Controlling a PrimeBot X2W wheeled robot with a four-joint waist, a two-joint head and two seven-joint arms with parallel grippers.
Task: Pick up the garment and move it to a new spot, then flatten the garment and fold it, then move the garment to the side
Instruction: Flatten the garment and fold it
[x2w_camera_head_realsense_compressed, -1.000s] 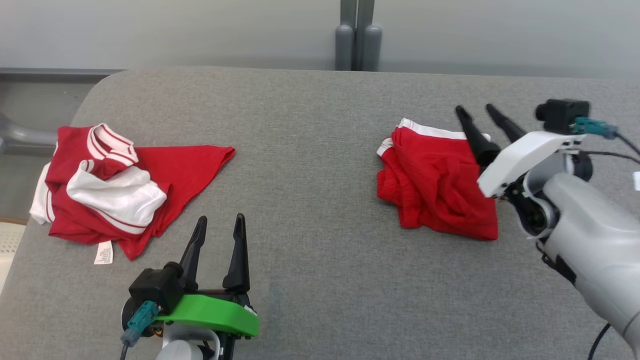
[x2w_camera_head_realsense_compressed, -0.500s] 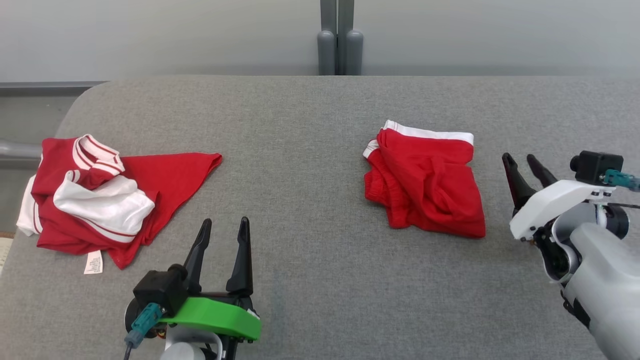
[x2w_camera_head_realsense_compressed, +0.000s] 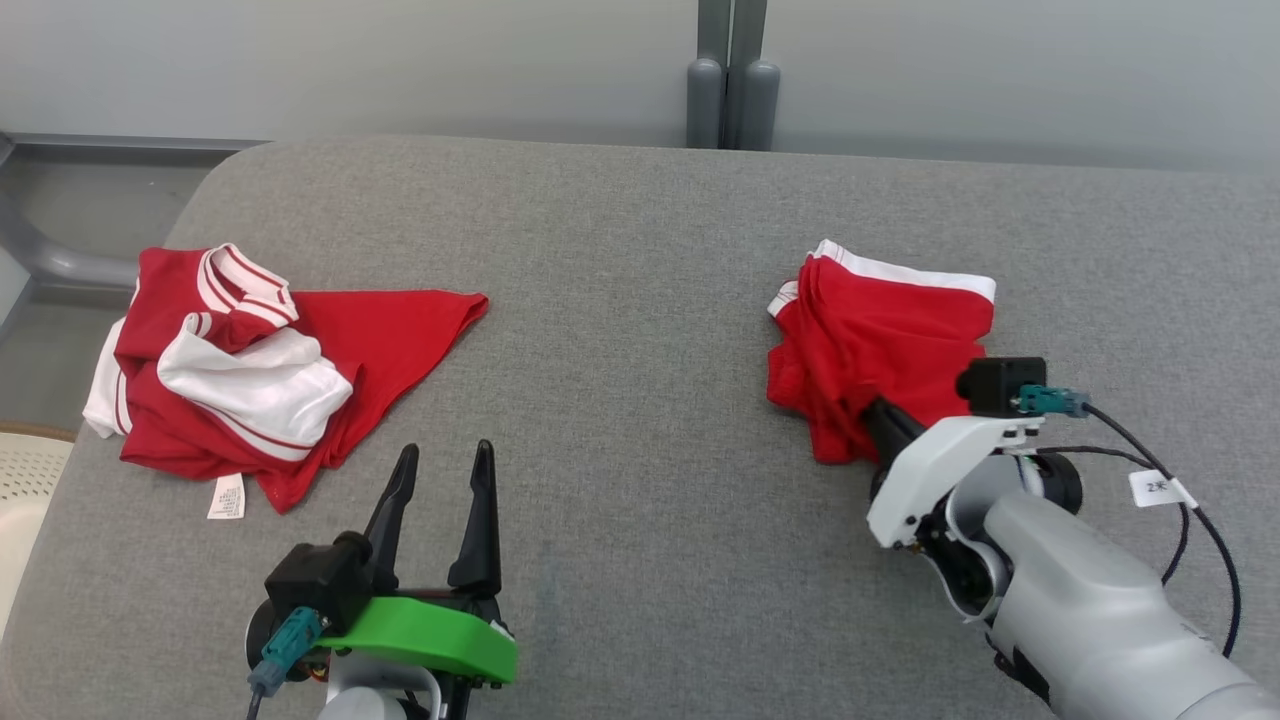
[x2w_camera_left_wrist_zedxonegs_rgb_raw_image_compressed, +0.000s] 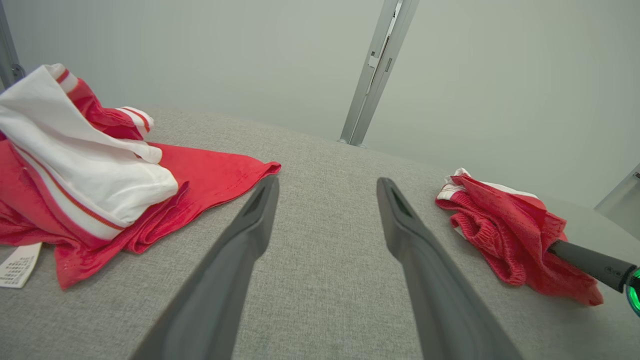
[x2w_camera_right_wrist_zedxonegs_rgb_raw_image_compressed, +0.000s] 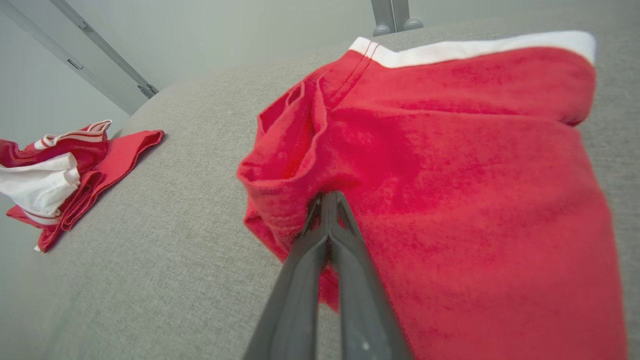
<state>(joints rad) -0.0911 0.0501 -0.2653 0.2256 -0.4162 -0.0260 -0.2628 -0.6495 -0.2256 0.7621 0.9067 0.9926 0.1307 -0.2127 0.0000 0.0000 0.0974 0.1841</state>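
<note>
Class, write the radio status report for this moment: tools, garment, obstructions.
Right tool shut on near edge of red shorts. Left tool open, empty. Shorts roughly folded, still wrinkled. Red-and-white shirt far left, out of the way.

We read this as a robotics lab / test rm. We see a bare pale wall (x2w_camera_head_realsense_compressed: 400, 60) w/ a grey metal post (x2w_camera_head_realsense_compressed: 730, 60) up its middle, and a grey pipe (x2w_camera_head_realsense_compressed: 60, 265) at the left edge. The desk (x2w_camera_head_realsense_compressed: 640, 250) is covered in plain grey fabric, w/ a rounded corner. The left tool (x2w_camera_head_realsense_compressed: 445, 448) sits on a green plastic bracket (x2w_camera_head_realsense_compressed: 430, 630) w/ a small black cam (x2w_camera_head_realsense_compressed: 320, 575) and a teal plug (x2w_camera_head_realsense_compressed: 285, 640). A cable (x2w_camera_head_realsense_compressed: 1205, 530) by the right arm (x2w_camera_head_realsense_compressed: 1080, 610) carries a white tag (x2w_camera_head_realsense_compressed: 1160, 488).
</note>
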